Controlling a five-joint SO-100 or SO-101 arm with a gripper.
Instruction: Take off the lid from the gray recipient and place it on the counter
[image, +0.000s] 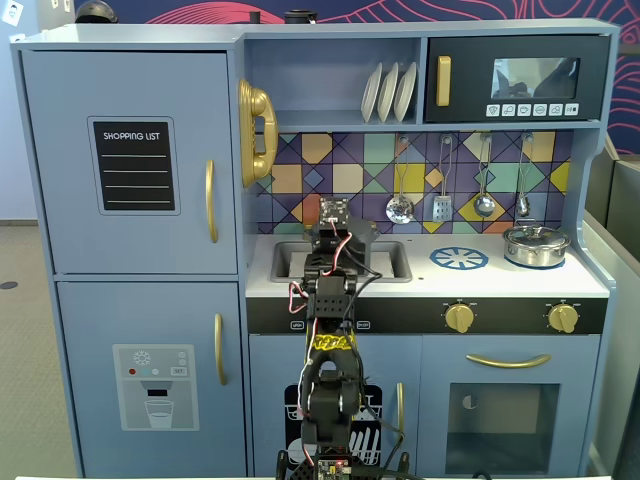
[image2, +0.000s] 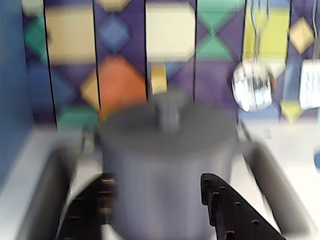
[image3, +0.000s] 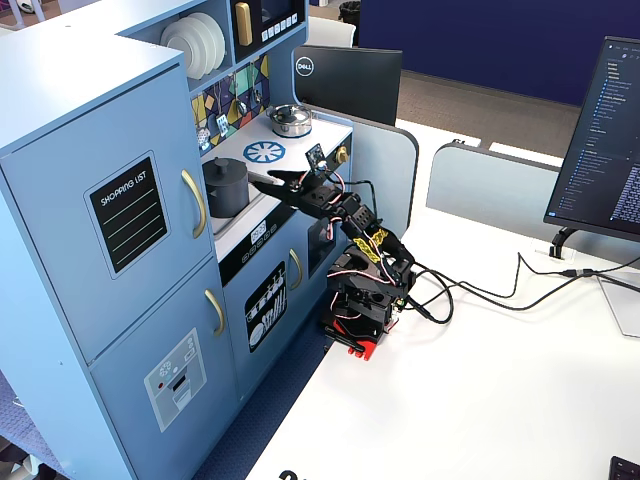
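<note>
Counter (image: 520, 280) sink – wrist and side views show lid (image2: 167, 131) on.

silver pot (image: 536, 245): right of frame in a fixed view, right of the burner ring (image: 459, 258)
plates (image: 389, 92): three, upright on the shelf, upper centre
microwave (image: 516, 78): upper right
phone (image: 256, 133): gold, left of the backsplash
utensils (image: 400, 208): four, hanging on the backsplash
shopping list (image: 134, 166): upper left, on the door
monitor (image3: 606, 150): right edge of another fixed view
</note>
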